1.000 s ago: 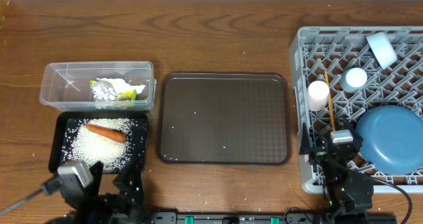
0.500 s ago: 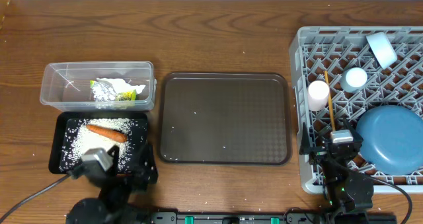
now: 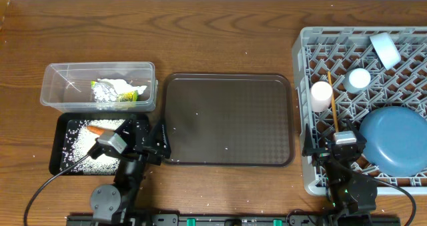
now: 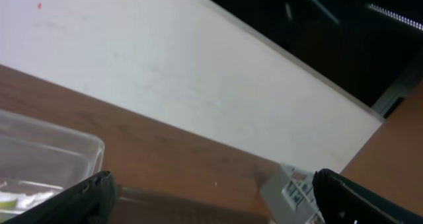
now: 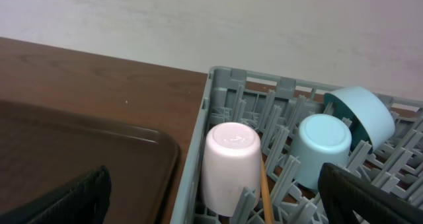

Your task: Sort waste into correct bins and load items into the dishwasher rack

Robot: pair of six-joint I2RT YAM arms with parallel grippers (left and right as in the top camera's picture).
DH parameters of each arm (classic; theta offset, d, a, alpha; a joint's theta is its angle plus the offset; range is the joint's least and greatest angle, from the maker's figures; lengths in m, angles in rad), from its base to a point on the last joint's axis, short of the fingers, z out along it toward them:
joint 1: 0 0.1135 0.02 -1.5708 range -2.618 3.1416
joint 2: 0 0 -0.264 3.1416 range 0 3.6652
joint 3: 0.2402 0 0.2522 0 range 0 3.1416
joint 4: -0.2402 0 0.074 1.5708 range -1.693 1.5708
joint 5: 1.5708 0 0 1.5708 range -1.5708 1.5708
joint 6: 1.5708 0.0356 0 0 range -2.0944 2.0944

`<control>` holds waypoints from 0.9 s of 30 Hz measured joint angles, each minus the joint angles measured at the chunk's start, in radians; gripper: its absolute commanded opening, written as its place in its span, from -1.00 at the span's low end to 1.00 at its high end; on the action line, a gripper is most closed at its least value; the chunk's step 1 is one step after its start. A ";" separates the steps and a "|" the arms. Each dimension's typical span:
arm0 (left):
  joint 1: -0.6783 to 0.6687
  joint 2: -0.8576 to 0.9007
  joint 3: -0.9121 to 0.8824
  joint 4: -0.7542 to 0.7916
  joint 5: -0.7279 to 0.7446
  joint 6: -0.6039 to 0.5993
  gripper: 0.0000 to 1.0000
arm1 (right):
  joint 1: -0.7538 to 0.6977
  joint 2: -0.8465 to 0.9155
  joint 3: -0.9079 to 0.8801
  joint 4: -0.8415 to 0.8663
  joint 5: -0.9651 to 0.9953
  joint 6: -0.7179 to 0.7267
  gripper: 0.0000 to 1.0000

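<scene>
Beside black tray (image 3: 55, 154), brown tray (image 3: 227, 119), left pincer (image 3: 159, 143) over its corner

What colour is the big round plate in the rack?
Blue. The plate shows best in the overhead view.

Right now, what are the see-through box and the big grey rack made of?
The see-through box looks like clear, glossy plastic: you can see the table through its walls. The grey rack looks like matte moulded plastic, judging by its thin, even lattice.
</scene>
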 measured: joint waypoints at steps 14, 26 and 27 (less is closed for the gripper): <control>0.082 0.000 -0.104 -0.088 0.031 0.131 0.96 | 0.000 0.000 0.000 0.000 0.000 0.000 0.99; 0.093 0.000 -0.095 -0.118 -0.015 0.619 0.96 | 0.000 0.000 0.000 0.000 0.000 0.000 0.98; 0.093 0.000 -0.095 -0.120 -0.022 0.634 0.96 | 0.000 0.000 0.000 0.000 0.000 0.000 0.98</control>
